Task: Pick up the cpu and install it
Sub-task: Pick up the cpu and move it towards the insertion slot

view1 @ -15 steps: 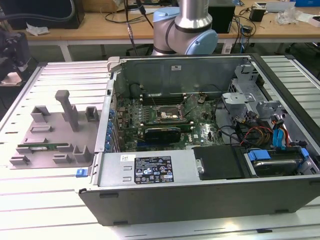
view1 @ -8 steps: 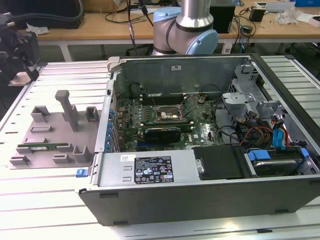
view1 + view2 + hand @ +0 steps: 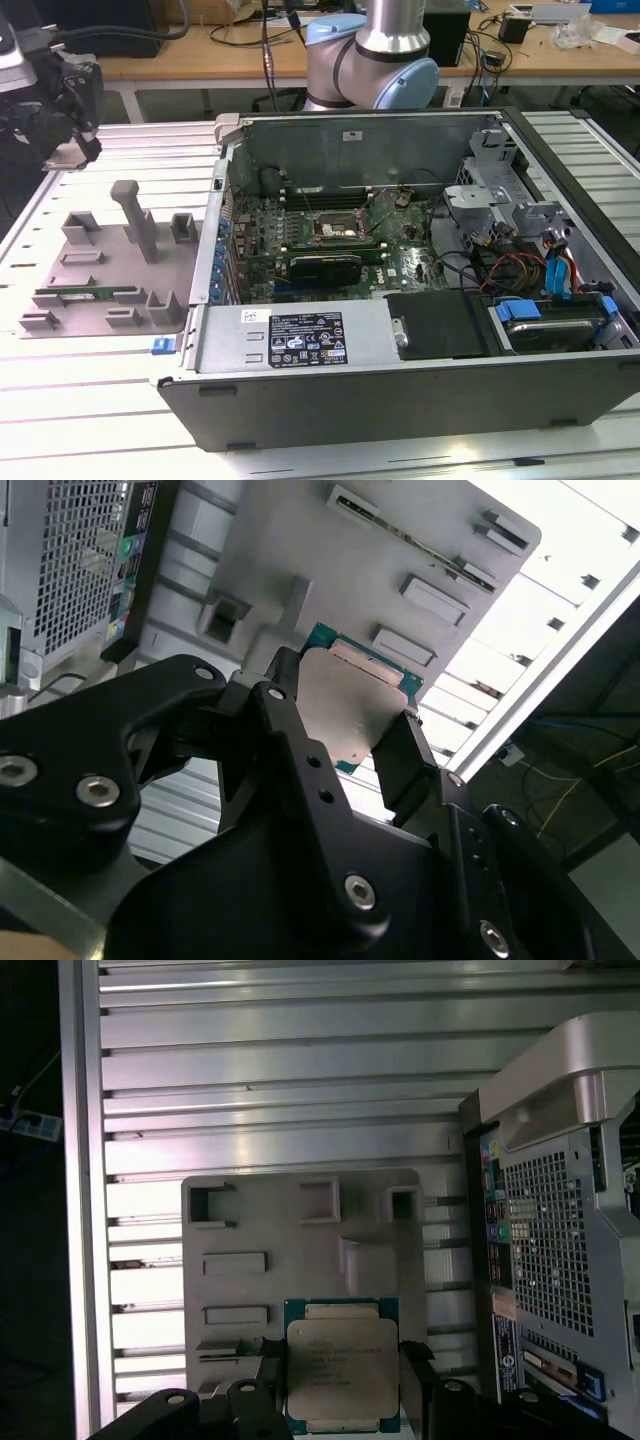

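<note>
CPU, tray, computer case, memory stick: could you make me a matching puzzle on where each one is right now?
1 cpu
2 grey tray
3 computer case
4 memory stick

A lying in the grey tray
B held between the fingers
C open, motherboard showing
D on the slatted table beside the computer case

Pairs: 1-B, 2-D, 3-C, 4-A

a slatted metal table point(image 3: 90, 400) is brightly lit; wooden desks point(image 3: 200, 62) strewn with cables point(image 3: 268, 45) are seen behind.
</note>
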Controlling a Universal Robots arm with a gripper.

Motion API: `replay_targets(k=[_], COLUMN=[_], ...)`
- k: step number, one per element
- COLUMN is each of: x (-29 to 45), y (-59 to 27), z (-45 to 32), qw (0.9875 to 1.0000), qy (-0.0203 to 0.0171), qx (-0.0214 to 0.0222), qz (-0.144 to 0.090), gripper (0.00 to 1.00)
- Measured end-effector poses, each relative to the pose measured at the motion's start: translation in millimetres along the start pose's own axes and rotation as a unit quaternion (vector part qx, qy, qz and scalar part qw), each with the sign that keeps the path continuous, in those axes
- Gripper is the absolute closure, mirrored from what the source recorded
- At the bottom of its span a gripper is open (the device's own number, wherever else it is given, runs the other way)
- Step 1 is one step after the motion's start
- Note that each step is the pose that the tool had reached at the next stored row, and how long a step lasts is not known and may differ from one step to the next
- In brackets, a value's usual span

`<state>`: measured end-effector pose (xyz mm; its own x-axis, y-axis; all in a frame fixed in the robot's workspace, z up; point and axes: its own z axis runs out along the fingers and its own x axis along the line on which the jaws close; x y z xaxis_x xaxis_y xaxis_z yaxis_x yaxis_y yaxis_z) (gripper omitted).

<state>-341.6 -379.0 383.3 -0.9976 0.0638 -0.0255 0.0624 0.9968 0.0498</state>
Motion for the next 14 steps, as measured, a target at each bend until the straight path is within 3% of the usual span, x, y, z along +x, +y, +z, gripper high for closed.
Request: replay_targets(k=[4,7,14], x=[-9.3,-21.8,-37.7], y=[0.6,1.3,2.3], z=[0.3,0.6,1.1], qw=[1.0,1.0,1.0], qy=[0.0,0.0,0.0], qx=[0.0,0.0,0.0], qz=[0.0,0.0,0.0], gripper=[0.46,0.46,0.46])
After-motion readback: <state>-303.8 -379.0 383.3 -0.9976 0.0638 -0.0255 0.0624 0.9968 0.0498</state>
